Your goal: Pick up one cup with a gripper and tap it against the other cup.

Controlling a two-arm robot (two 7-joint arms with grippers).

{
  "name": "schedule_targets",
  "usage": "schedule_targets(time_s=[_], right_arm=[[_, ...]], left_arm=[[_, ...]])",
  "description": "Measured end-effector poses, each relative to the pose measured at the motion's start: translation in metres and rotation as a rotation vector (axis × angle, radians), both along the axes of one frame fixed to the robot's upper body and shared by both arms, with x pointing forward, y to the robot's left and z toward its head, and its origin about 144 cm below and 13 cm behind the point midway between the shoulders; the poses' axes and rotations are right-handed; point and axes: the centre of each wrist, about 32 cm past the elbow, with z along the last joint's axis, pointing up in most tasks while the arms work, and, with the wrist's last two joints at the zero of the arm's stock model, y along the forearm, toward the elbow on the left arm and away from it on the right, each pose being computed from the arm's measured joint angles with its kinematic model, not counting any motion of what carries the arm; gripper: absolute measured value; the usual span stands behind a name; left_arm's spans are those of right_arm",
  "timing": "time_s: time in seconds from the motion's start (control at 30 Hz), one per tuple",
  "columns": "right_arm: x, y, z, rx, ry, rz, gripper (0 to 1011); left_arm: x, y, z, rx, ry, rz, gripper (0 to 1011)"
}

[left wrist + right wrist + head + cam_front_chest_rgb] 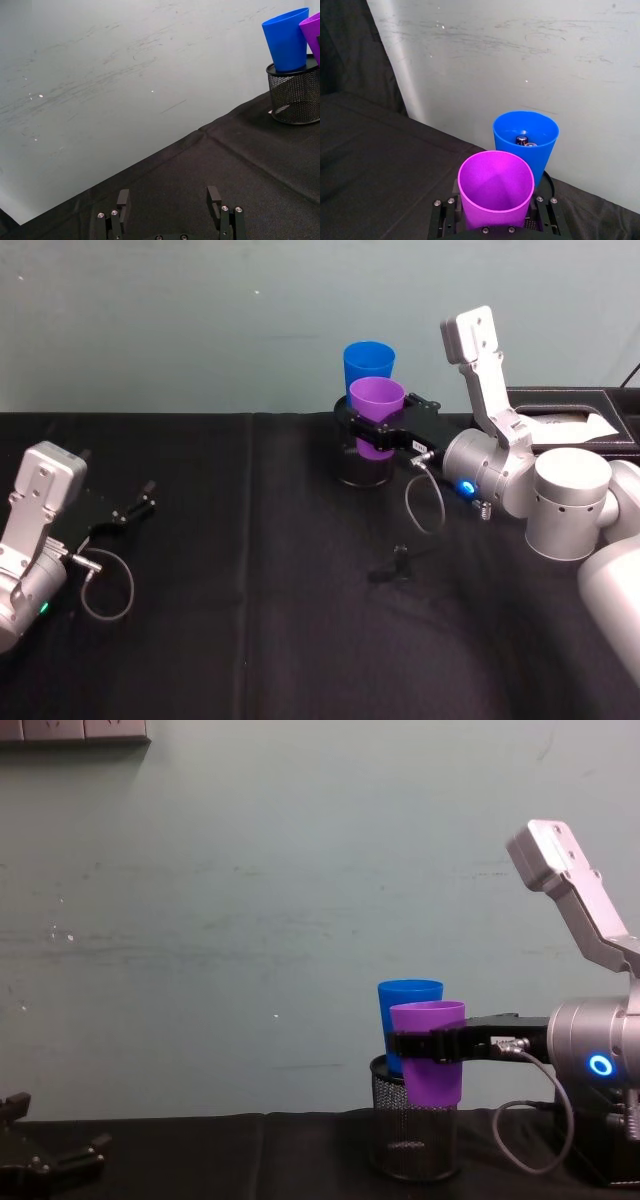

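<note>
Purple tumbler [376,400] sits clamped mid-wall in my right gripper [373,432], jaws closed on it, at 6 o'clock of the blue tumbler [369,362] on the wire-mesh holder [362,472]. I judge it light, smooth and squeezable, so mid-wall suits. My left gripper [138,502] lies open at 8 o'clock.

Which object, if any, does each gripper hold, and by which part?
The right gripper clamps the purple cup around its side wall, slightly above mid-height. The left gripper, open at far left, holds nothing.

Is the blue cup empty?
Not empty: small dark objects lie at the bottom of the blue cup; what they are, cannot tell.
</note>
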Motion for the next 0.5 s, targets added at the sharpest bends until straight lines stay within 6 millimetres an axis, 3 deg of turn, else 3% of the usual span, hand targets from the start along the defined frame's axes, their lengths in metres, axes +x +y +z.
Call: schedule_targets(time_s=[0.5], right_arm=[[0.0000,0.0000,0.0000,0.000,0.000,0.000,720]], left_arm=[[0.0000,0.0000,0.0000,0.000,0.000,0.000,1000]])
